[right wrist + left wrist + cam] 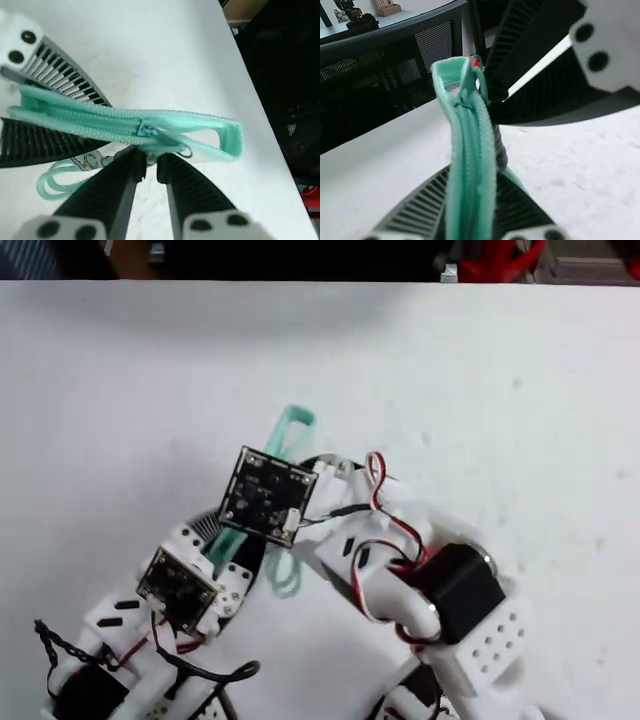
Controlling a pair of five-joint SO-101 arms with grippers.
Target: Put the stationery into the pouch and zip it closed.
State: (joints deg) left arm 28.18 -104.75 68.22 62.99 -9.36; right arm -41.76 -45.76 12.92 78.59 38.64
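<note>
Mint-green cloth sits clamped in the left gripper (472, 185), the pouch (292, 425) held on edge toward the near edge of the surface (480, 390). The right gripper (149, 162) is at the zip pull (172, 142); I cannot tell its grip. Soft, light, floppy: best taken by the pull.

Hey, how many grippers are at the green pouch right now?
2. The left gripper clamps one end of the pouch; the right gripper is at the zipper pull near the looped end.
</note>
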